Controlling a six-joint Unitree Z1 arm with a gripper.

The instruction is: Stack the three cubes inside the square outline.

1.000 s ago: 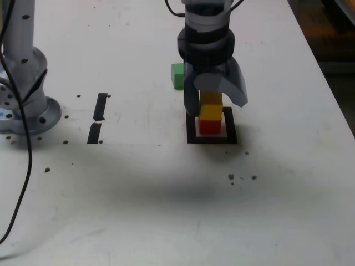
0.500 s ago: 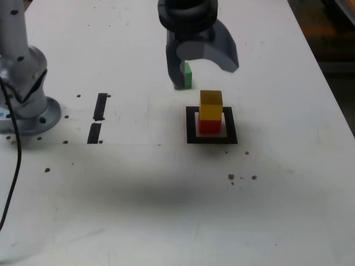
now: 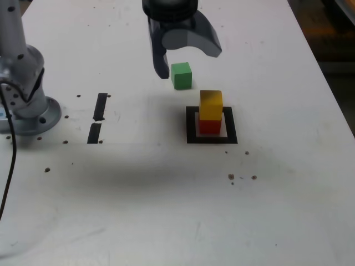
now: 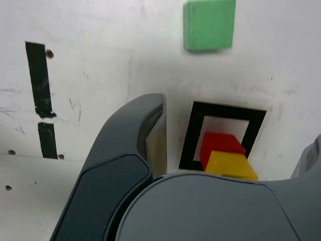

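The yellow cube [image 3: 211,105] sits on top of the red cube [image 3: 209,126] inside the square outline [image 3: 211,139]. Behind them and toward the exterior view's left, the green cube [image 3: 181,75] lies alone on the white table. My gripper [image 3: 187,62] hangs above the table by the green cube, open and holding nothing. The wrist view looks down past one grey finger [image 4: 135,145] at the green cube [image 4: 209,24], the outline [image 4: 228,109], the red cube [image 4: 220,144] and the yellow cube [image 4: 230,164].
Two short black tape strips [image 3: 101,106] [image 3: 94,133] lie at the exterior view's left, near the arm's grey base [image 3: 28,94] and a dark cable [image 3: 8,172]. Small dark specks [image 3: 242,177] dot the table. The table edge [image 3: 333,94] runs down the right.
The gripper has opened off the yellow cube, risen, and moved back and to the exterior view's left, over toward the green cube. The yellow cube stays on the red one.
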